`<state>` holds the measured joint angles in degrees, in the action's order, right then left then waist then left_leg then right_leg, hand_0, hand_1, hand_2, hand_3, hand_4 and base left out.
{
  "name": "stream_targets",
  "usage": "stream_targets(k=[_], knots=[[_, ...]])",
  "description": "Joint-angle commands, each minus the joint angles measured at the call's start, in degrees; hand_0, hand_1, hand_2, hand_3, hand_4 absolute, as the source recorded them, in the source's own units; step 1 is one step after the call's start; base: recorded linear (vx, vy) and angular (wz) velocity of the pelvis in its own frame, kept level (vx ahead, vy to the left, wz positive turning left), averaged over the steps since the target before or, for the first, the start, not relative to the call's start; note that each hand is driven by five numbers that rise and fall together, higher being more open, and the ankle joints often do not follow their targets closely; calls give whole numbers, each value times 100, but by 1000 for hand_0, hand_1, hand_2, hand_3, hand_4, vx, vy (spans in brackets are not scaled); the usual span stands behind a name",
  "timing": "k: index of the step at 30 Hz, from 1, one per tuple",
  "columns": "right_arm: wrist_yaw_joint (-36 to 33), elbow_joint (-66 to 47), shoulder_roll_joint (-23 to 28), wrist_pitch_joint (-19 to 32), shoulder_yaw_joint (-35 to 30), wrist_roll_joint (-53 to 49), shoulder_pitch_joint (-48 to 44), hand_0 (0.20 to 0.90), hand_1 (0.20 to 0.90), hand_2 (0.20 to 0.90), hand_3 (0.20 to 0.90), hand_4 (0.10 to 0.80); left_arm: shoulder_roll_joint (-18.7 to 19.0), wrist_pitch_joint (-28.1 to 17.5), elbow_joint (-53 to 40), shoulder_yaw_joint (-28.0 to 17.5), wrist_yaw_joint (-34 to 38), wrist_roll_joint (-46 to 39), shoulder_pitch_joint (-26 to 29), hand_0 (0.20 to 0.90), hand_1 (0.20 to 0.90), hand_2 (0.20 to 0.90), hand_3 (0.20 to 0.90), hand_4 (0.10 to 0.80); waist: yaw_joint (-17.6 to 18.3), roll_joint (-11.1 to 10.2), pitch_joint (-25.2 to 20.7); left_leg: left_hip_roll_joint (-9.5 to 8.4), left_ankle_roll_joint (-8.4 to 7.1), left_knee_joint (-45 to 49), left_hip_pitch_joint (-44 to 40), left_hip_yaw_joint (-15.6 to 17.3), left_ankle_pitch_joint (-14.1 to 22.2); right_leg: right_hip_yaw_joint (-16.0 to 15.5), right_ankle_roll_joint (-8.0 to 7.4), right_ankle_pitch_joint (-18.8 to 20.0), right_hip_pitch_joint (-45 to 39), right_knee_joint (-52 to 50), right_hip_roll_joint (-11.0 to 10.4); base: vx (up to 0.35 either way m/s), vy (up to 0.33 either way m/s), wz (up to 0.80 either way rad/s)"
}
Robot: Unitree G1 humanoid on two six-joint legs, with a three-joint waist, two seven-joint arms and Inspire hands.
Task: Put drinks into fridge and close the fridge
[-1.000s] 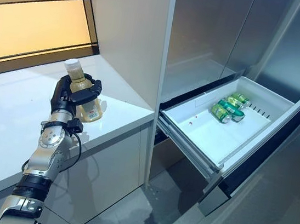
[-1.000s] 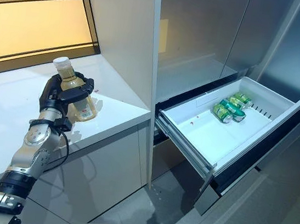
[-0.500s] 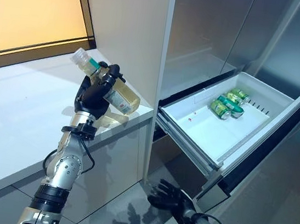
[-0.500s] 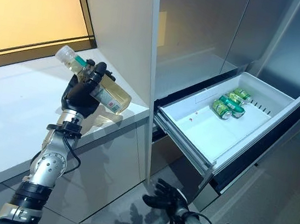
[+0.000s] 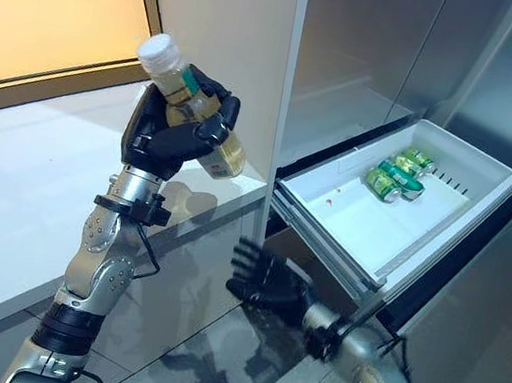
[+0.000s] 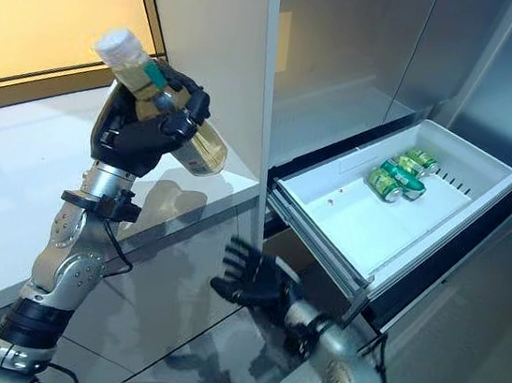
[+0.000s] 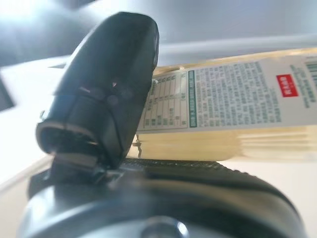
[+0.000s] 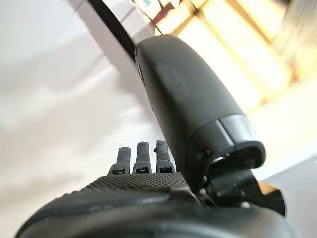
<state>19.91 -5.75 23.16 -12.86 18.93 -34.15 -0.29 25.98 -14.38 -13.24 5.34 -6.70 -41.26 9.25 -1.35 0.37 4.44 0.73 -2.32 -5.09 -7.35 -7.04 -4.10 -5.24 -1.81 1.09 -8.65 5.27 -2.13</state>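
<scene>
The left hand (image 5: 165, 132) is raised above the white counter (image 5: 20, 189), its fingers and thumb curled round the middle of a bottle (image 5: 199, 118) of pale yellow drink, so the bottle sits in the fist clear of the counter surface. The bottle's long axis runs on a slant from about 10 o'clock to 4 o'clock in the head views: its white cap (image 5: 157, 50) points up toward 10 o'clock, out past the top of the hand, and its base sticks out at 4 o'clock, toward the white cabinet side panel (image 5: 229, 37). In the left wrist view the thumb (image 7: 106, 84) lies across the labelled wall of the bottle (image 7: 237, 109), pressed against it. At about 3 o'clock from the bottle, and lower, the fridge drawer (image 5: 378, 231) stands pulled out; four green cans (image 5: 396, 175) lie on their sides close together at its far end, the rest of its white floor bare. The right hand (image 5: 263, 278) is low at about 5 o'clock from the bottle, in front of the cabinet and just beside the drawer's near corner, fingers spread straight and holding nothing.
</scene>
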Motion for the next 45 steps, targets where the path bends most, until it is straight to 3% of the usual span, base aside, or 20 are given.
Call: stream_targets(k=[1,11,18,33,45], knots=[[250,-1061,77,532,-371,-96,-1213,900,900,900,900,800,235,-881,-495,-82,-195,-30,1083,300,300,300,200,100,101,-150,-332,-328,327,9,-17,327,312,253,-30,103,26,-49,33,-8,-3,-14],[341,-1494,609,191,-410,42,-1794,900,900,900,900,800,286,-611,-575,257,-283,126,1249,300,300,300,200,100,137,-203,-339,-291,340,9,-54,388,328,310,-22,96,6,-63,49,-7,-8,-5],[335,-1496,780,-20,-39,133,-2233,900,900,900,900,800,272,-498,-587,664,-57,347,1555,300,300,300,200,100,159,-236,-333,-270,328,9,-73,398,332,317,-12,89,-22,-63,53,-3,-4,-1],[-379,-1424,575,60,178,20,-2670,900,900,900,900,800,129,-125,-549,1081,-185,391,1543,300,300,300,200,100,82,-242,-343,-226,303,9,-53,504,323,234,-42,114,0,-27,52,-1,-1,0],[-1153,-1257,390,161,-139,-136,-2707,900,900,900,900,800,69,-271,-571,1080,-153,561,1518,300,300,300,200,100,79,-242,-356,-204,299,9,-29,570,325,184,-55,125,22,-27,30,0,0,0]])
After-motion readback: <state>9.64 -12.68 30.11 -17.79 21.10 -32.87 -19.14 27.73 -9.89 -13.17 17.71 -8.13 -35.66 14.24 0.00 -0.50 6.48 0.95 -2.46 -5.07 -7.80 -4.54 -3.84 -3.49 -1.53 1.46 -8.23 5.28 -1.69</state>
